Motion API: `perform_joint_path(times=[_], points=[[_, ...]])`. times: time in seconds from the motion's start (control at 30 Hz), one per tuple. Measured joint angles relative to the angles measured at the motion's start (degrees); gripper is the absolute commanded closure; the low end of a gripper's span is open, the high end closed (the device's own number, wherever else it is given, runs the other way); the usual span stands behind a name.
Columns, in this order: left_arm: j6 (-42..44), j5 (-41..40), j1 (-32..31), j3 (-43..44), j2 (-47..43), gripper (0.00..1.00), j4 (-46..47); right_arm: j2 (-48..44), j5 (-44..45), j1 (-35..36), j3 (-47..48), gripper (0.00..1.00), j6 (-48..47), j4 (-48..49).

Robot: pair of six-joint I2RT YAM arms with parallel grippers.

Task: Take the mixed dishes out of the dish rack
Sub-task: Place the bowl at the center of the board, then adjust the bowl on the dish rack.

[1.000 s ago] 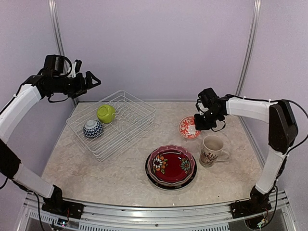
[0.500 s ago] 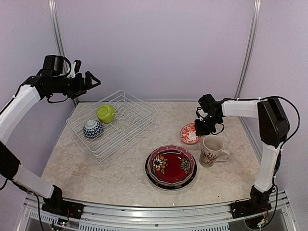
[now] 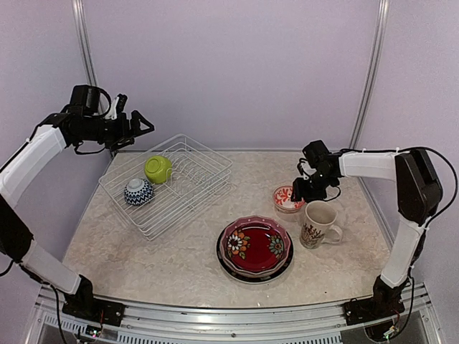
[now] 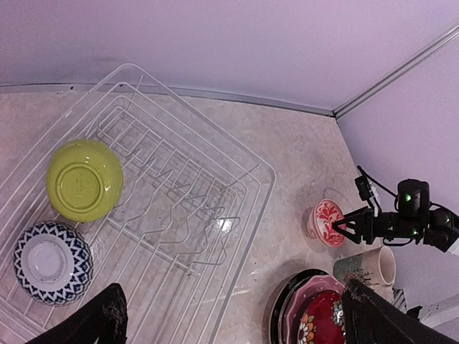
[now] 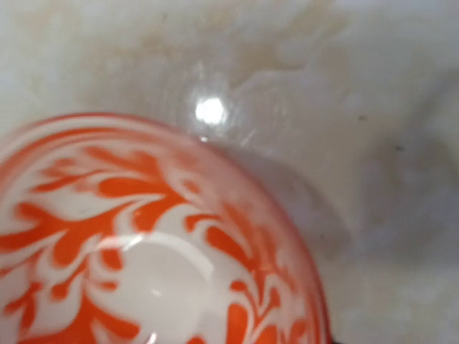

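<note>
My left fingers are hanging spread wide and empty over the white wire dish rack. The upside-down lime green bowl and blue-white patterned bowl are lying below them, nearest this arm. The right gripper is touching the red-white patterned bowl at its rim, and I cannot tell its grip. That bowl, tilted a second ago, is now sitting level beside the cream mug.
</note>
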Motion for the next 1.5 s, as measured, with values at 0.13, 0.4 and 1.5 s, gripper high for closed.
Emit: perform_joint_path(times=[0.13, 0.4, 1.5], points=[[0.04, 0.28, 0.31, 0.00, 0.74, 0.01, -0.57, -6.08, 0.46, -0.02, -1.29, 0.35, -0.26, 0.20], [1.05, -2.86, 0.35, 1.81, 4.04, 0.01, -4.02, -18.29, 1.77, 0.00, -7.04, 0.29, 0.11, 2.45], [-8.98, -35.47, -7.37, 29.40, 36.11, 0.01, -23.08, -35.65, 1.57, 0.33, -19.04, 0.20, 0.52, 9.70]])
